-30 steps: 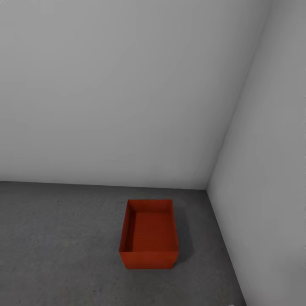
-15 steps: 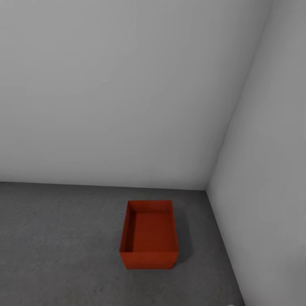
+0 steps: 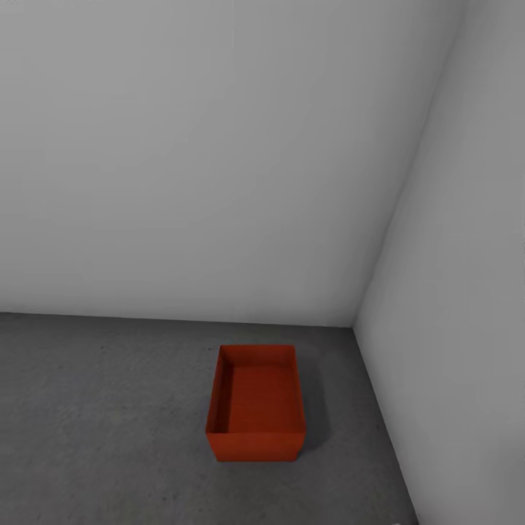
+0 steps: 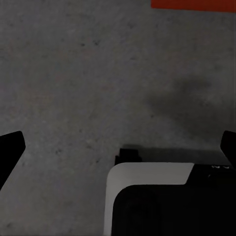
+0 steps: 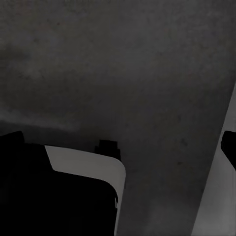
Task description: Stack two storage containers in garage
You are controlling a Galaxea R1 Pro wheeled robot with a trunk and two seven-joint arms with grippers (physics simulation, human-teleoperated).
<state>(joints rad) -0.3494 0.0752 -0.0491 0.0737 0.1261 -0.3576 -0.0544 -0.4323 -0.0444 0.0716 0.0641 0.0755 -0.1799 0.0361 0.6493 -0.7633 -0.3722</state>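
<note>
Container: one red-orange storage container [image 3: 255, 405] sits open-top on the dark concrete floor [image 3: 102, 423], lower centre of the head view, near the corner of the white-grey walls [image 3: 219, 160].
Long axis: runs away from the camera toward the back wall, short side nearest.
Second container: not yet stacked, judging by the empty bin.
Left gripper [image 4: 118, 147]: fingers spread wide, holding nothing; an orange strip at the upper right edge of its frame puts the bin ahead of it.
Right gripper [image 5: 118, 142]: also spread and empty, over bare floor.
Nearer arm: the left, in my judgement.
</note>
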